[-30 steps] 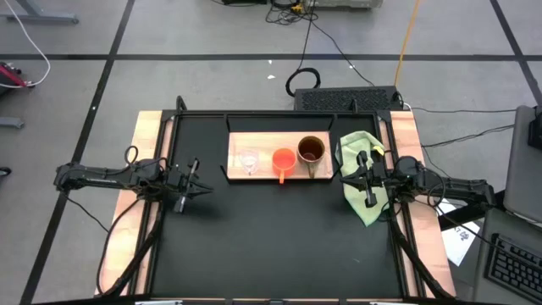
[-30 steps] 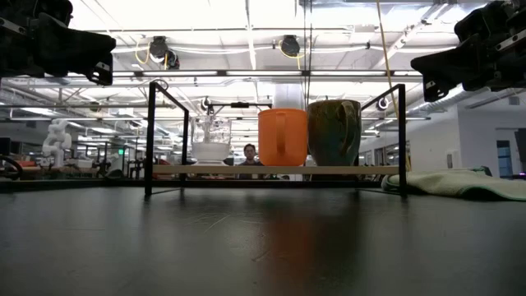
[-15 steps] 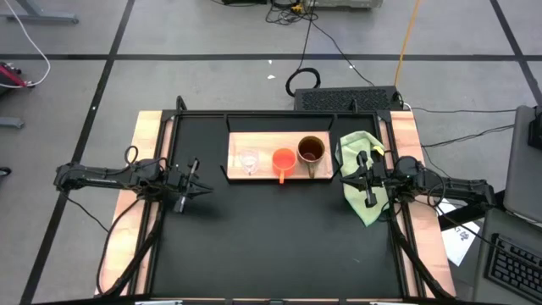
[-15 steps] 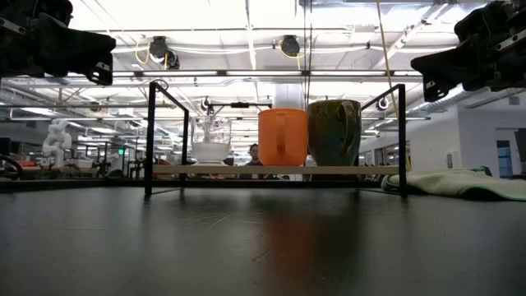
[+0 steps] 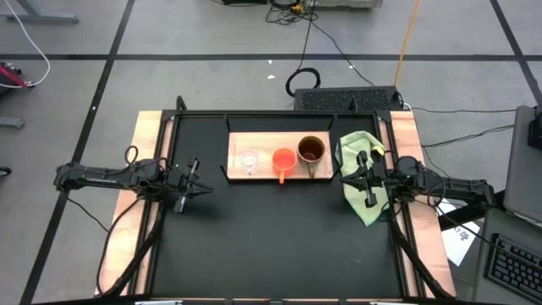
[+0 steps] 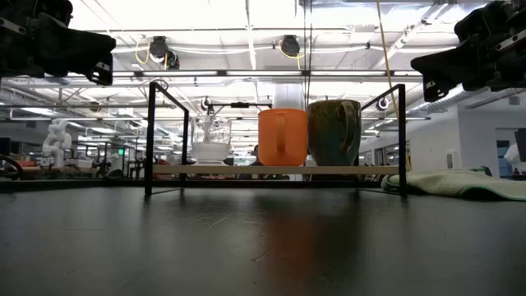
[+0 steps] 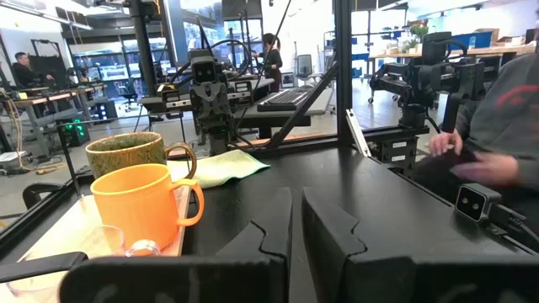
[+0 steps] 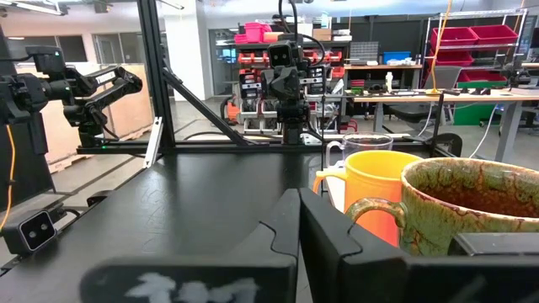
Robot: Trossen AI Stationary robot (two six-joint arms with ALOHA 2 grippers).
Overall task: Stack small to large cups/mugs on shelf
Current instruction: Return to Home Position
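The light wood shelf (image 5: 264, 144) with a dark frame stands at the table's far middle. On it, standing on their bases in a row from left to right: the tiny clear glass cup (image 5: 248, 161), the orange mug (image 5: 284, 160) and the larger brown mug (image 5: 312, 151). All three show in the low view: the glass cup (image 6: 210, 150), the orange mug (image 6: 283, 136), the brown mug (image 6: 334, 131). My left gripper (image 5: 195, 179) hovers at the table's left, shut and empty. My right gripper (image 5: 363, 179) hovers at the right, above a light green cloth, shut and empty.
A light green cloth (image 5: 360, 174) lies on the table right of the shelf, under my right gripper. The black table top (image 5: 271, 237) in front of the shelf is bare. A person sits beyond the table in the left wrist view (image 7: 497, 126).
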